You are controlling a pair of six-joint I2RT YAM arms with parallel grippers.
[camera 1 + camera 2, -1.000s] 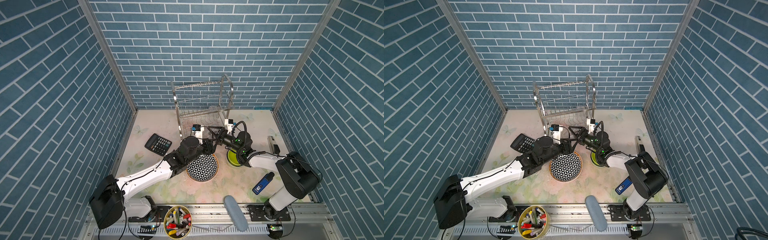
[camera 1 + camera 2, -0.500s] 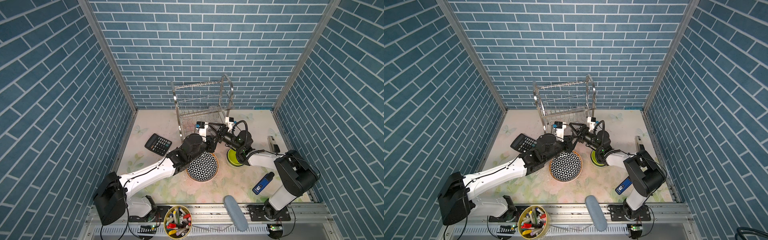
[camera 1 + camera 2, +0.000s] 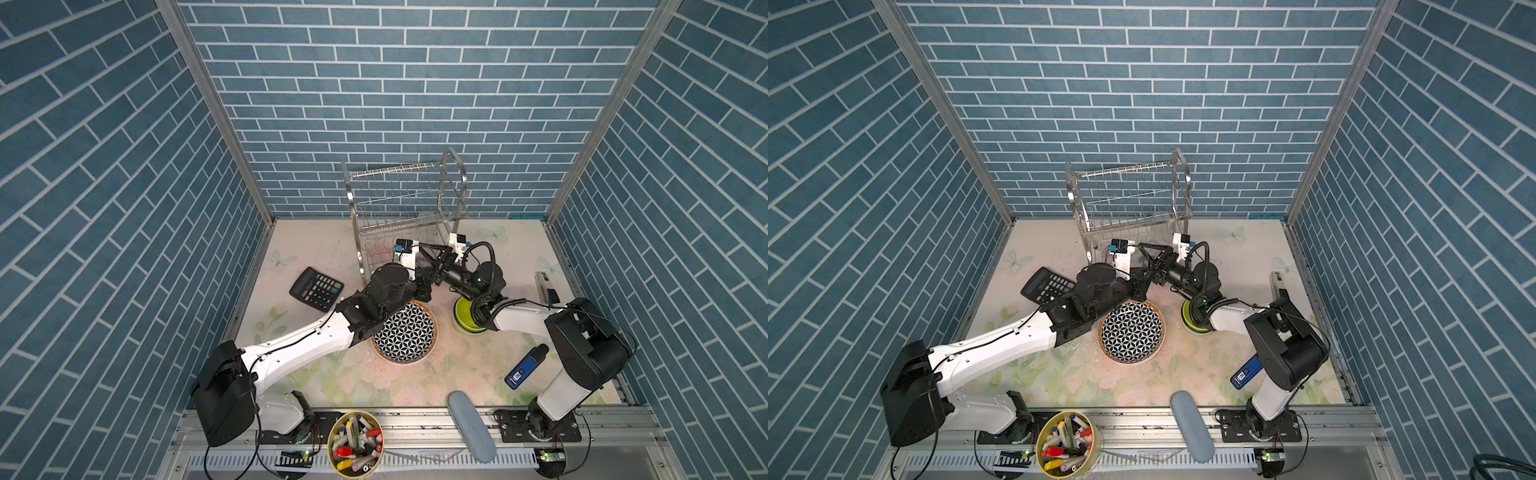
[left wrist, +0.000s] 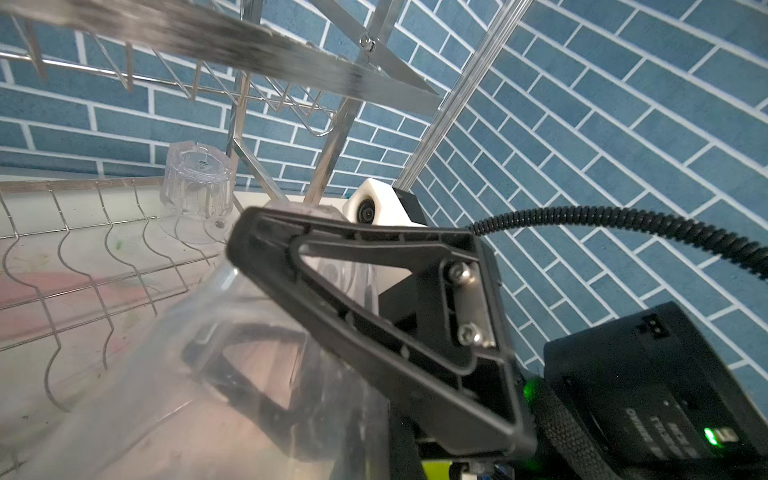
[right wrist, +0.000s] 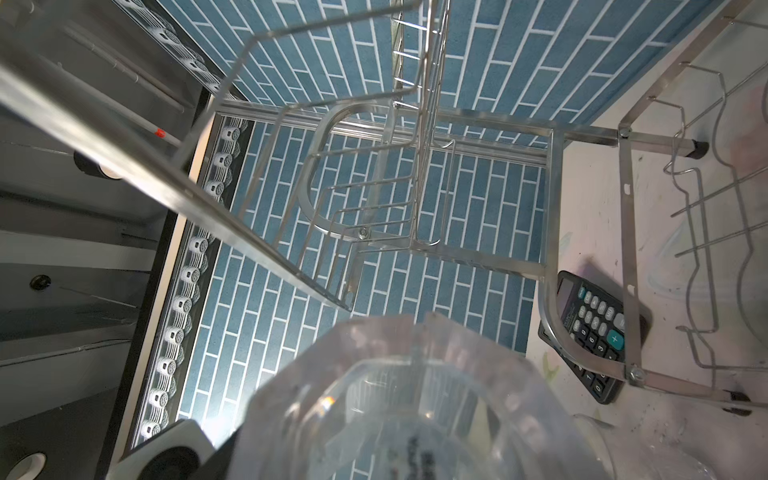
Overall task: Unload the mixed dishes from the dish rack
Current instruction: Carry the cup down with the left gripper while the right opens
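Left claw [image 3: 423, 286] closed, tumbler [image 4: 145, 374] gripped in right claw [image 3: 430, 262]

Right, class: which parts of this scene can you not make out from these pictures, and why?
Left gripper: what it pinches is hidden under its own wrist in both top views.
Held tumbler: blurred, cut off by the right wrist view's edge.
Lime bowl: partly covered by the right arm in both top views.

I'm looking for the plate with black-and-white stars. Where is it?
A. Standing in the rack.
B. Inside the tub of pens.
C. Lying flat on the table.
C: the plate lies flat on the table in front of the rack, beside the green bowl.
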